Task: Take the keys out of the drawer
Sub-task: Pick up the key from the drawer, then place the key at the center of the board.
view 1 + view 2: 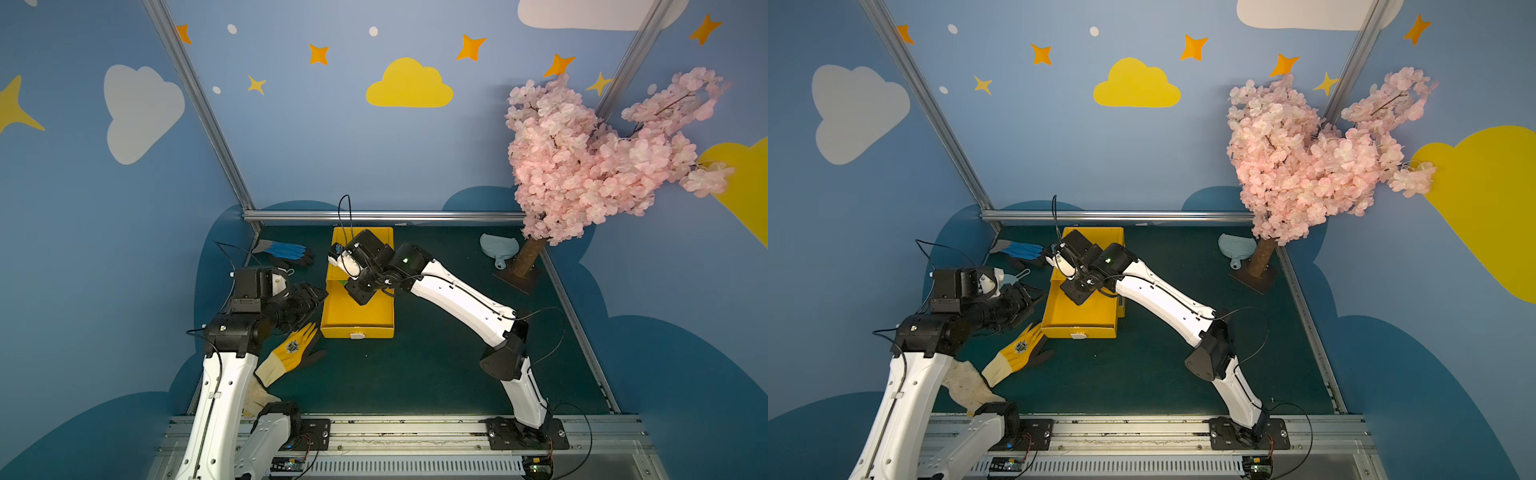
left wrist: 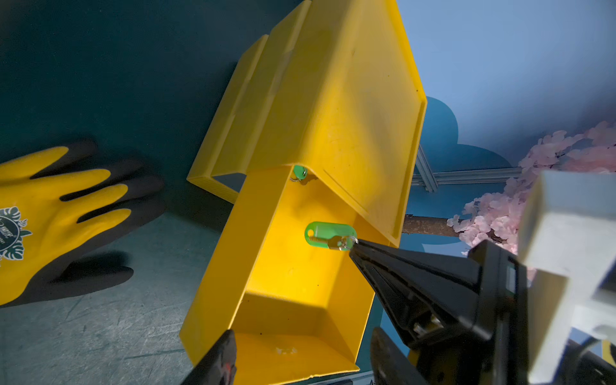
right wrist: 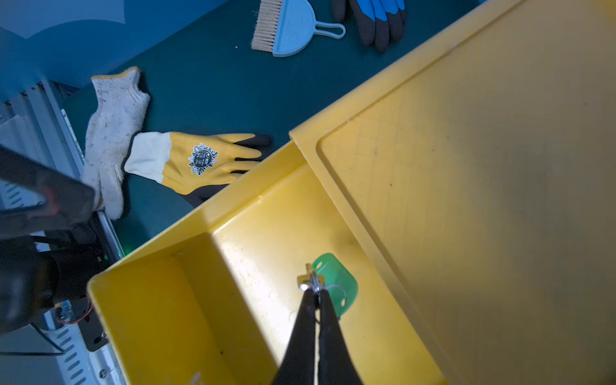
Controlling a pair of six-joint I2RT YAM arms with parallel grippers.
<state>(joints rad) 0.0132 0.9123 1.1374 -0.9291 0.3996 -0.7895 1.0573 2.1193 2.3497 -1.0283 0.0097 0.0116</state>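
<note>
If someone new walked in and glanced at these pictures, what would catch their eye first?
Probably the pink artificial blossom tree towering in the far right corner. Next, the bright yellow plastic drawer box standing open mid-table, where the right gripper is pinched shut on a small metal key with a green plastic tag inside it.

Right arm [image 1: 1163,299] above open yellow drawer [image 1: 1096,316], yellow glove [image 1: 1017,353] alongside.
</note>
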